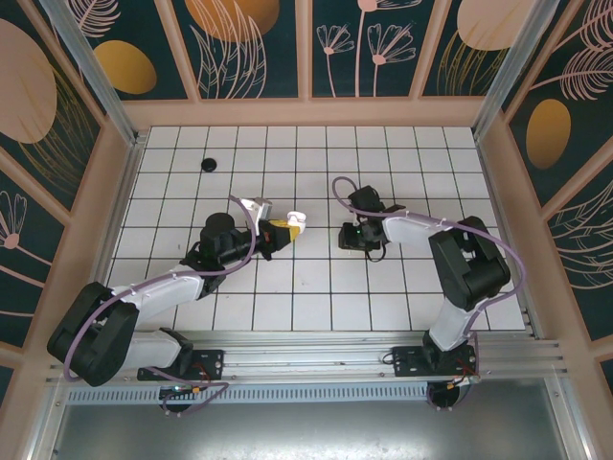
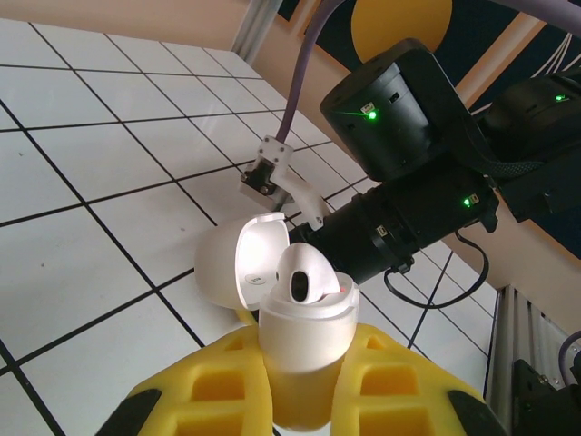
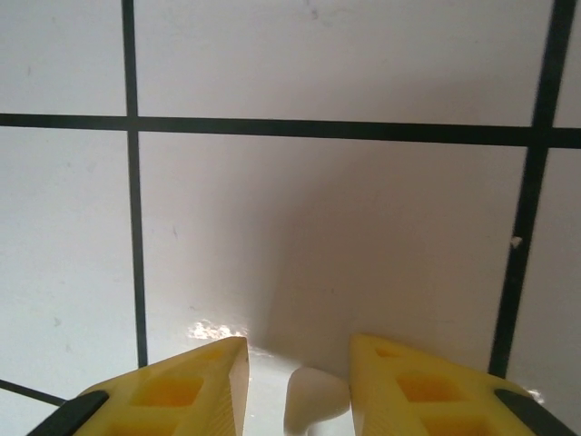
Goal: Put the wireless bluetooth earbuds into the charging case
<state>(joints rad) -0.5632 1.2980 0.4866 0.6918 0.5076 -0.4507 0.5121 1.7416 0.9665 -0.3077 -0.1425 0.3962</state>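
While clamped, left jaws around case (image 2: 304, 338).

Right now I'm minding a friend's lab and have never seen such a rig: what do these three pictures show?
Two robot arms, left and right, are bolted at the near edge of a tiled table. One picture looks down from above. The other two come from a camera on each wrist, so the yellow wedges are that arm's own fingers. The left fingers are shut on a white charging case, its lid flipped open. The right fingers stand apart over a tile, with a small pale rounded piece between them; I cannot tell what it is. A small black round thing lies far back on the left.
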